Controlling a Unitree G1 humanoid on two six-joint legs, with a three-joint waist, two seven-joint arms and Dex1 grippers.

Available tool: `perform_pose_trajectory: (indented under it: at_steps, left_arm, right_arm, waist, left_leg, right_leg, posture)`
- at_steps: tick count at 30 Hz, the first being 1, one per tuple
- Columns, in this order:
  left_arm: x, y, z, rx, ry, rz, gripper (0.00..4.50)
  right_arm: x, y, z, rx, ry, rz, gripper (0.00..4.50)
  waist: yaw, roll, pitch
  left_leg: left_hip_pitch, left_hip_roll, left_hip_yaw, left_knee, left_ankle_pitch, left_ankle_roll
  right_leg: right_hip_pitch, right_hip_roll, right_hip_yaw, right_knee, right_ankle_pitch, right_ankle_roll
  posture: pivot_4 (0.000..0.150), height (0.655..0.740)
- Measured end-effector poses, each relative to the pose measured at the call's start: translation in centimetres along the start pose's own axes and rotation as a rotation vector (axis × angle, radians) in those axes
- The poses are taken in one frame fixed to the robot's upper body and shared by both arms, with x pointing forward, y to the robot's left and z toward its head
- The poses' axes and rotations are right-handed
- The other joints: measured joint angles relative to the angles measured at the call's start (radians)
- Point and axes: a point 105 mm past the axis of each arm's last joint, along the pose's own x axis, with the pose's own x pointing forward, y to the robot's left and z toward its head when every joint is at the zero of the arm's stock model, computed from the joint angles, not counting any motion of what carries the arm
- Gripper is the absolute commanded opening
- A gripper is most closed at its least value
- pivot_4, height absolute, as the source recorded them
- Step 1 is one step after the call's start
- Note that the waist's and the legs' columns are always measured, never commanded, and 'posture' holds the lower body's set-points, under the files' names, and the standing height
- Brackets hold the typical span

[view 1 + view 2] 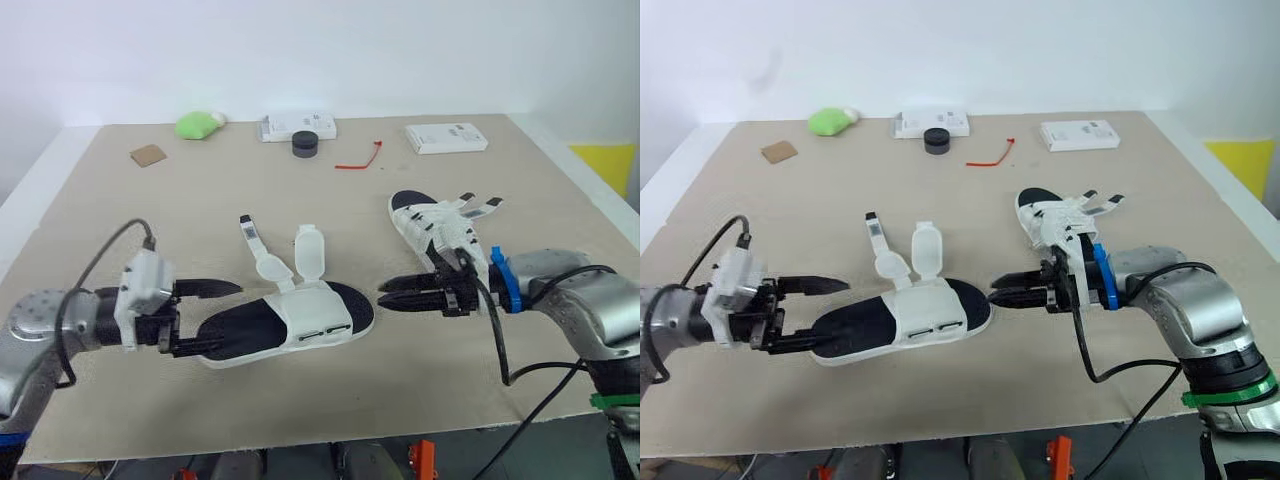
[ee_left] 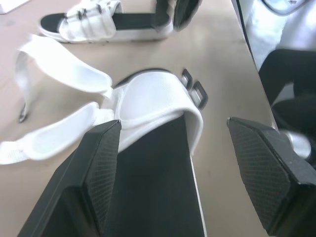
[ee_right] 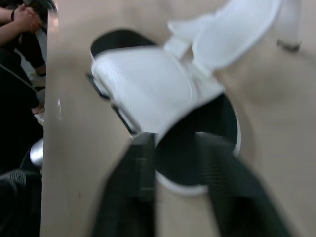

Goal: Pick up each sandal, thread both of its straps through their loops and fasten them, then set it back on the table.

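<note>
One sandal (image 1: pixel 300 325) lies unfastened on the desk (image 1: pixel 300 200), left claw (image 1: pixel 226 316) wide at its heel, right claw (image 1: pixel 382 296) apparently narrow at its toe. Pickup step: next, close and lift.

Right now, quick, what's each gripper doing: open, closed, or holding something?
Left gripper: open, straddling the heel of the near sandal, not clamped.
Right gripper: open a little at that sandal's toe, holding nothing.
</note>
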Motion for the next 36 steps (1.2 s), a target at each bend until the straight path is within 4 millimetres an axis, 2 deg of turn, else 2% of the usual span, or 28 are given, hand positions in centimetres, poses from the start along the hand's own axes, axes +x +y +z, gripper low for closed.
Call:
perform_pose_trajectory:
  at_steps: [4, 11, 15, 24, 32, 36]
  left_arm:
    - [-0.5, -1.1, -1.1, -0.011, 0.033, -0.048, 3.56]
    - [-0.8, -1.1, -1.4, 0.016, 0.037, -0.029, 3.56]
    - [-0.8, -1.5, -2.4, 0.026, 0.053, -0.013, 3.56]
    - [0.1, -1.5, -3.0, 0.021, 0.035, 0.008, 3.56]
    - [0.4, -1.3, -2.9, 0.035, 0.036, 0.013, 3.56]
    - [0.7, -1.3, -3.0, 0.045, 0.036, 0.001, 3.56]
  right_arm:
    - [1.0, -0.8, -0.4, -0.014, 0.019, 0.027, 0.02]
    - [3.4, -2.0, -0.1, -0.053, 0.056, 0.072, 0.02]
    - [4.5, -1.6, -0.7, -0.062, 0.098, 0.135, 0.02]
    - [6.8, -0.8, -0.9, -0.098, 0.124, 0.213, 0.02]
    - [7.4, -0.1, -0.4, -0.101, 0.121, 0.223, 0.02]
    - [7.6, -0.3, -1.0, -0.09, 0.126, 0.191, 0.02]
  waist:
    - [-0.005, 0.0, 0.0]
    - [-0.005, 0.0, 0.0]
    - [-0.004, 0.0, 0.0]
    - [-0.001, 0.0, 0.0]
    - [-0.001, 0.0, 0.0]
    - [0.0, 0.0, 0.0]
  left_leg:
    - [0.0, 0.001, -0.001, -0.001, 0.0, 0.0]
    - [0.0, 0.001, -0.001, 0.0, 0.0, 0.0]
    - [0.0, 0.001, -0.001, -0.001, -0.001, -0.001]
    - [0.0, 0.001, -0.001, -0.001, -0.001, -0.001]
    - [0.0, 0.002, -0.001, -0.001, -0.001, -0.001]
    - [0.0, 0.001, -0.001, 0.0, -0.001, -0.001]
  right_leg:
    - [-0.001, 0.001, -0.001, 0.0, -0.001, -0.002]
    - [0.0, 0.001, -0.001, 0.0, 0.0, -0.002]
    - [-0.001, 0.001, -0.001, 0.0, -0.001, -0.002]
    - [0.0, 0.001, -0.001, 0.001, 0.0, -0.002]
    - [0.0, 0.002, -0.001, 0.001, 0.0, -0.002]
    - [0.0, 0.001, -0.001, 0.001, 0.0, -0.002]
  posture:
    - [0.15, 0.74]
    - [0.15, 0.74]
    - [0.15, 0.74]
    - [0.15, 0.74]
    - [0.15, 0.74]
    - [0.15, 0.74]
